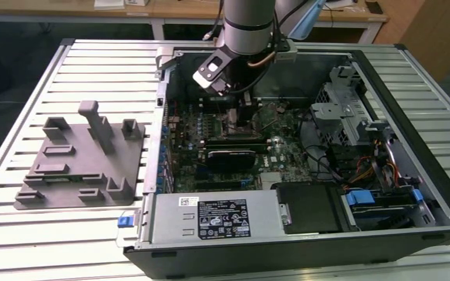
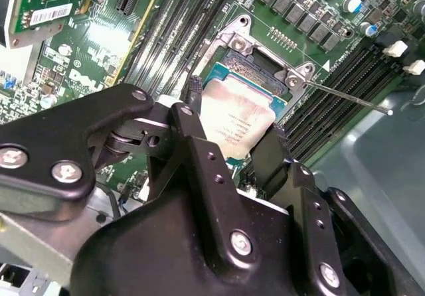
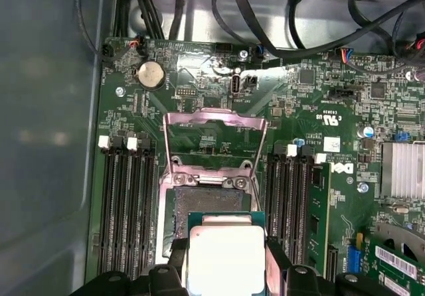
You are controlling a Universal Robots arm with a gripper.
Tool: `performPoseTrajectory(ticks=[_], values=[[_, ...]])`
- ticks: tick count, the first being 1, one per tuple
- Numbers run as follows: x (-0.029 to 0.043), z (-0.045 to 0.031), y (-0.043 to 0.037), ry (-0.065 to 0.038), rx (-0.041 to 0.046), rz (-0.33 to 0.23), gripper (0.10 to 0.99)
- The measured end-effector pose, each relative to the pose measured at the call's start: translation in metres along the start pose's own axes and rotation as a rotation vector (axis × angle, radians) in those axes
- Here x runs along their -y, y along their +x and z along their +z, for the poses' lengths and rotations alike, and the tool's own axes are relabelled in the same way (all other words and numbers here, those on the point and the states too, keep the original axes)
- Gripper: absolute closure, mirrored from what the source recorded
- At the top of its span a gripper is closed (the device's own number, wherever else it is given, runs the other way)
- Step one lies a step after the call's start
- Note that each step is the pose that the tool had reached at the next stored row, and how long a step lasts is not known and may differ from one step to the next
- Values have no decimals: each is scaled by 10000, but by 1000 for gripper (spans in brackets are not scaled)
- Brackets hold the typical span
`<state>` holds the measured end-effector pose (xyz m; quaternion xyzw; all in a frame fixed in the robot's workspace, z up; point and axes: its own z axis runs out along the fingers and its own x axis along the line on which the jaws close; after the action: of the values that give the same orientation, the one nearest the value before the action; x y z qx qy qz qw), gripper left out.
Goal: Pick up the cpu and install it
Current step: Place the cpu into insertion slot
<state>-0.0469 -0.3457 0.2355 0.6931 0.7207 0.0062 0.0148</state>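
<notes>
Cpu (image 3: 226, 253) clamped in the end effector (image 3: 226, 276) — over the open socket (image 3: 206, 203), memory slots (image 3: 123, 203) flanking it

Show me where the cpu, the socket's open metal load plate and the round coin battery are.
cpu (image 3: 226, 263), first wrist view, middle of its silver top.
load plate (image 3: 214, 115), first wrist view, cross bar of the open metal frame.
coin battery (image 3: 151, 75), first wrist view, centre of its round face.
</notes>
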Motion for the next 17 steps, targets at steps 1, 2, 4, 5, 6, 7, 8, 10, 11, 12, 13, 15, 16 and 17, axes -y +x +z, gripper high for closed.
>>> performPoseTrajectory(ticks=[1,2,4,5,6,7,8,10,11,12,13,15,16,17], values=[[1,9,0,1,10,2,545],[1,20,0,1,17,4,545],[1,40,0,2,32,8,545],[1,50,0,2,40,10,545],[1,59,0,3,49,13,545],[1,68,1,3,58,17,545],[2,78,1,3,64,20,545],[2,99,1,4,82,27,545],[3,109,1,5,93,30,545],[3,119,1,5,100,32,545],[3,127,2,5,102,34,545],[3,133,2,6,104,35,545],[4,136,3,6,104,36,545],[4,140,7,6,104,36,545]])
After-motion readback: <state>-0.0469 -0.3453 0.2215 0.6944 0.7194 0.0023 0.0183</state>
